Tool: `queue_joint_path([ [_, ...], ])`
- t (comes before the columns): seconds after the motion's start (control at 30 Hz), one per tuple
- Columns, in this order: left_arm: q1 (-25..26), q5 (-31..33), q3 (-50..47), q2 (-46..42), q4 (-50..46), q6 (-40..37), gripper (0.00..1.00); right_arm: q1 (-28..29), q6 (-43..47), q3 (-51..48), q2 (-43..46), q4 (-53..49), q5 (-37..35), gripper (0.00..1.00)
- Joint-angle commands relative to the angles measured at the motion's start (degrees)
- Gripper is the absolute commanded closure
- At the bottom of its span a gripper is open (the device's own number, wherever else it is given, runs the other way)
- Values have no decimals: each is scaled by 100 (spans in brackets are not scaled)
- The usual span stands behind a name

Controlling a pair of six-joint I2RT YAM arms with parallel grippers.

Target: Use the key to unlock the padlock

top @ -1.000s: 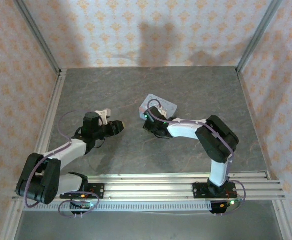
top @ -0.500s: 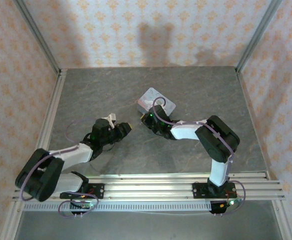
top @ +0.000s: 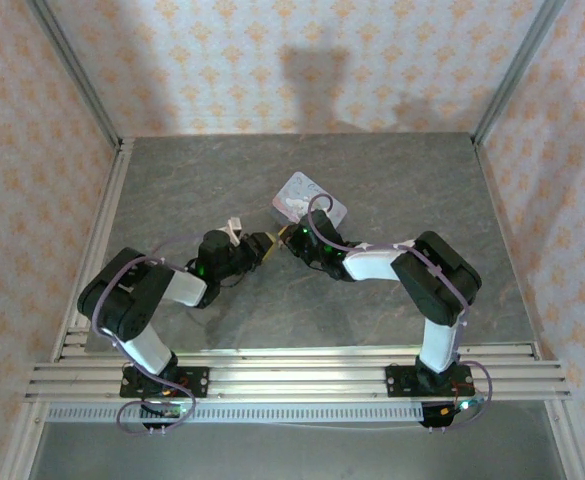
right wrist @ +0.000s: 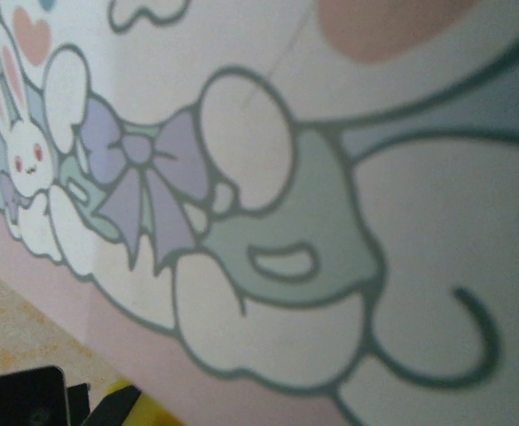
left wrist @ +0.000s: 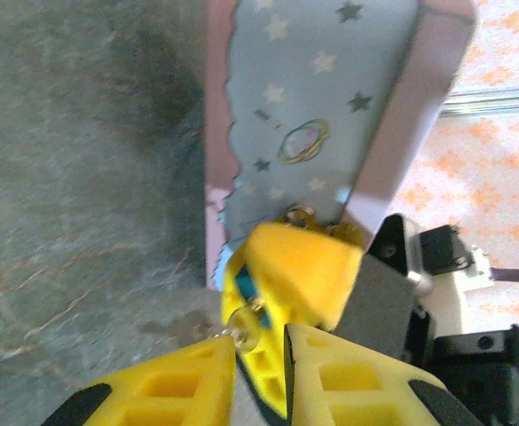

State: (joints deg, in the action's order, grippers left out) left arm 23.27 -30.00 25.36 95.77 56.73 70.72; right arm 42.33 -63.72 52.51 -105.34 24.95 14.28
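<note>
Two arms meet mid-table in the top view, left gripper (top: 259, 246) and right gripper (top: 290, 236) tip to tip beside the pastel tin (top: 310, 196). Left wrist: the right gripper's yellow fingers (left wrist: 299, 266) clench the blue padlock (left wrist: 243, 287) at the tin's edge. The silvery key (left wrist: 241, 325) sits at the left fingertips; whether it is pinched cannot be told. Right wrist: the tin's cartoon lid (right wrist: 286, 222), close up.

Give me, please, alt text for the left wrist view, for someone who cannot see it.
The yellow left fingers show at the bottom edge, a tiny silvery key at their tips, close to the right arm's yellow finger. Behind is a pastel blue tin with stars and pink edges; grey table lies left.
</note>
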Motion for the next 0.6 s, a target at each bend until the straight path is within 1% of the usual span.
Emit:
queue_joint_path([
  [0.0,-7,-50,201,166,594,233,81,25,-663,0,-77,-693,654,100],
  [0.23,-41,-6,164,768,1220,648,81,30,-681,170,-35,-952,663,100],
  [0.37,-42,16,75,856,1349,742,74,26,-670,221,-9,-1083,594,100],
  [0.5,-42,87,-77,678,1114,700,65,21,-674,273,-26,-1153,533,100],
  [0.57,-50,99,-149,583,974,697,65,17,-678,290,-23,-1168,513,100],
])
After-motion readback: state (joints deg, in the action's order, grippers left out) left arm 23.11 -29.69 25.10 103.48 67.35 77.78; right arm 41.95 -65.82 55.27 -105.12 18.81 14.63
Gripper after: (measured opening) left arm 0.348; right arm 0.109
